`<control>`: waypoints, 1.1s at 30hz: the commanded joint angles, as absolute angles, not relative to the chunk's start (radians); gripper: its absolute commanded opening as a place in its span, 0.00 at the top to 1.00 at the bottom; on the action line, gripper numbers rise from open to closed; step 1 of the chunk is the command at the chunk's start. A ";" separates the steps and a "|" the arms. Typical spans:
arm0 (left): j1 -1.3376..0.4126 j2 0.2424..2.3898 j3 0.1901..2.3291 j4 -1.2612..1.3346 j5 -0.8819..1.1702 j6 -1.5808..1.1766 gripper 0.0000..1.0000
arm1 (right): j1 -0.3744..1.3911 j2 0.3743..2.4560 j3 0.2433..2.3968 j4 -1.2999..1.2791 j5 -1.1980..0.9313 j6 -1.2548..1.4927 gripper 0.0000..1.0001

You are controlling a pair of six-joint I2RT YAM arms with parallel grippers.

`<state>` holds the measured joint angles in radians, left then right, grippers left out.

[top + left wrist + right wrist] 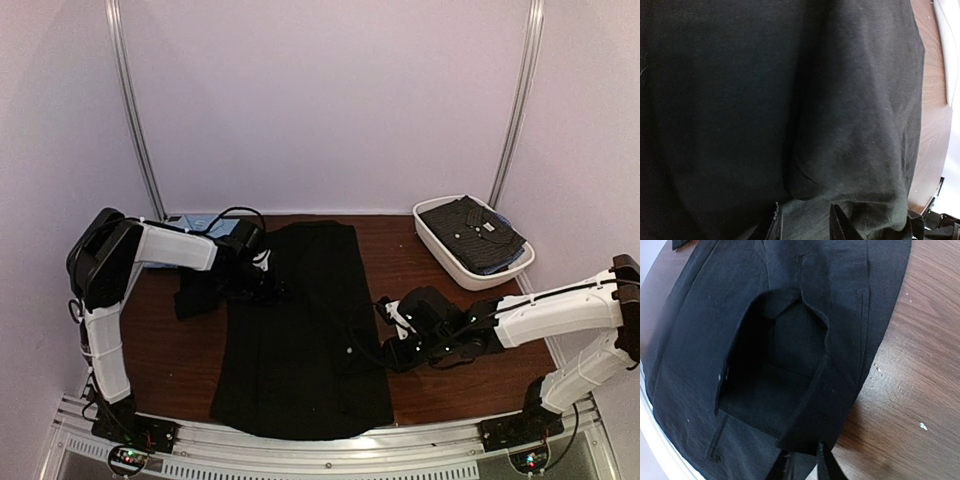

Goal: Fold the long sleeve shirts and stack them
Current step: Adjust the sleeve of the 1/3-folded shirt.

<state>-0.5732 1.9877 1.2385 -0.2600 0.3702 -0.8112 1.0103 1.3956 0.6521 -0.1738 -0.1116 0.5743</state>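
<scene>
The black shirt point(300, 330) lay spread flat in the middle of the table point(420, 275), reaching from the far edge to the near edge. It was plain, with small pale buttons. The right gripper point(805, 460) was closing on a fold at the shirt's right side. The left gripper point(807, 217) had cloth between its fingers, but I could not tell if it clamped.
</scene>
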 commanded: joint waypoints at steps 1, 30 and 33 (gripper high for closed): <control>-0.577 2.015 1.280 -0.234 0.332 -0.840 0.67 | 1.019 1.401 0.707 -0.213 -0.057 0.560 0.86; -0.591 2.063 1.416 -0.327 0.254 -0.801 0.97 | 1.141 1.361 0.784 -0.519 0.083 0.605 1.00; -0.590 2.065 1.412 -0.329 0.255 -0.798 0.97 | 1.141 1.342 0.776 -0.553 0.138 0.633 1.00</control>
